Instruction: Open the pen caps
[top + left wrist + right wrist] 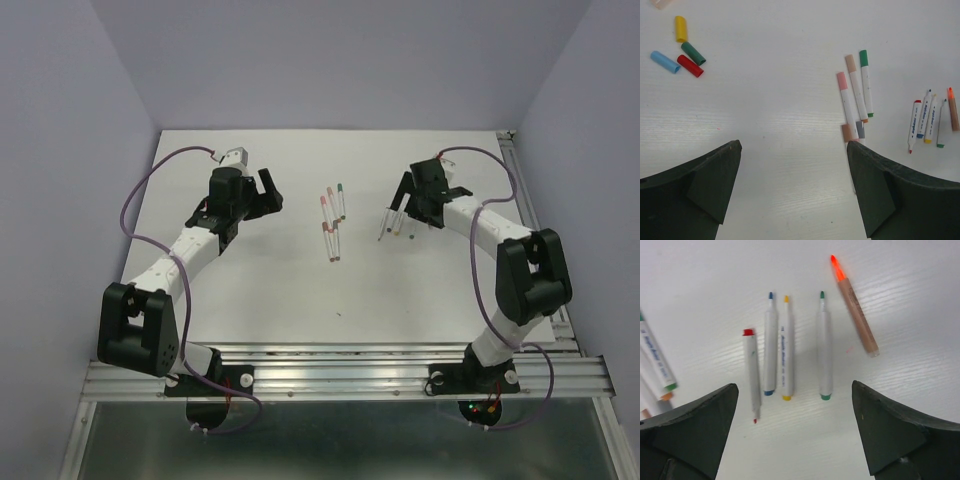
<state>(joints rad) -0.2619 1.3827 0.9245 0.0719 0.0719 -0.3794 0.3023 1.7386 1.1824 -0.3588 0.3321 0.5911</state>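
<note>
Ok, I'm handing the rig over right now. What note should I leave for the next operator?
Left end effector: open, empty, above the table near the capped pens.
Right end effector: open, empty, above the uncapped pens.
Done: five uncapped plastic marker pens (red, blue, yellow, green, orange) lie side by side. Four loose short plastic caps (yellow, green, red, blue) are clustered at the upper left of the left wrist view.
Left: three white marker pens with pink, tan and green caps at mid-table, plus two more capped ones beside them, partly hidden.

caps (693, 53) clustered, pens (856, 87) side by side (on table (780, 100))
</note>
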